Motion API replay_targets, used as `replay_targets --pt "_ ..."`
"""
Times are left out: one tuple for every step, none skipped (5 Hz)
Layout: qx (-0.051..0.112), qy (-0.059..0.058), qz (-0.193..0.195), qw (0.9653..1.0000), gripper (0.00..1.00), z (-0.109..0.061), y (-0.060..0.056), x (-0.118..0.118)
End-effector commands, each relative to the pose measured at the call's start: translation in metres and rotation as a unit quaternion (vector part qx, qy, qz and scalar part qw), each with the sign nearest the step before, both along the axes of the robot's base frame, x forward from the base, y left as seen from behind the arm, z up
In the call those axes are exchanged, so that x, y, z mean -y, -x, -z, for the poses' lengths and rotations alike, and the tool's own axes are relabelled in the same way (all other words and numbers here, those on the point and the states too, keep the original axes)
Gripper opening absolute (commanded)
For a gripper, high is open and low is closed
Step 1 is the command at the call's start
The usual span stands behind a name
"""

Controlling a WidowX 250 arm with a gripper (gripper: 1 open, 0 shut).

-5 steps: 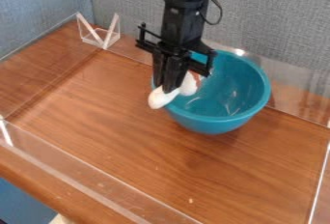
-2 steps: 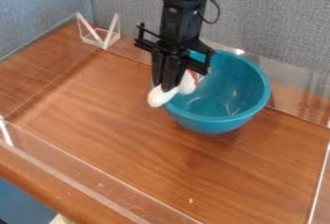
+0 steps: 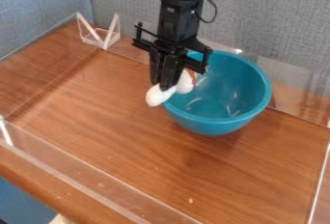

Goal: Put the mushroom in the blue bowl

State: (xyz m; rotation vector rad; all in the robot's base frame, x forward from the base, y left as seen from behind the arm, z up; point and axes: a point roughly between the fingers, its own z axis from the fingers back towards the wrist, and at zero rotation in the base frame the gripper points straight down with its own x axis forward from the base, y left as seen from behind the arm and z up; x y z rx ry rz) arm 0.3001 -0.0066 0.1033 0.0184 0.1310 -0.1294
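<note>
The mushroom (image 3: pixel 160 94) shows its cream-white stem below the black fingers, with a bit of reddish cap (image 3: pixel 191 74) peeking out beside them. My gripper (image 3: pixel 172 83) points straight down and is shut on the mushroom, holding it just left of the blue bowl's near-left rim. The blue bowl (image 3: pixel 226 98) is a deep, glossy teal bowl standing right of centre on the wooden table; its inside looks empty.
A clear acrylic wall (image 3: pixel 26 136) runs around the wooden table (image 3: pixel 116 160). A small clear triangular stand (image 3: pixel 99 32) sits at the back left.
</note>
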Motion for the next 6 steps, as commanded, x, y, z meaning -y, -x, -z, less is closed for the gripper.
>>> replay_targets --pt "0.026 0.001 -0.008 0.9996 0.00 -0.0131 -0.0098 -0.0032" --pt "0.026 0.003 -0.012 0.9996 0.00 -0.0131 -0.0112 -0.0032" --pt "0.025 0.004 -0.015 0.9996 0.00 -0.0130 -0.0127 -0.0030" --pt "0.025 0.005 -0.019 0.9995 0.00 -0.0130 -0.0142 -0.0029" --pt "0.025 0.007 -0.022 0.9994 0.00 -0.0131 -0.0158 -0.0028" --pt "0.025 0.008 -0.026 0.9993 0.00 -0.0131 -0.0175 -0.0026"
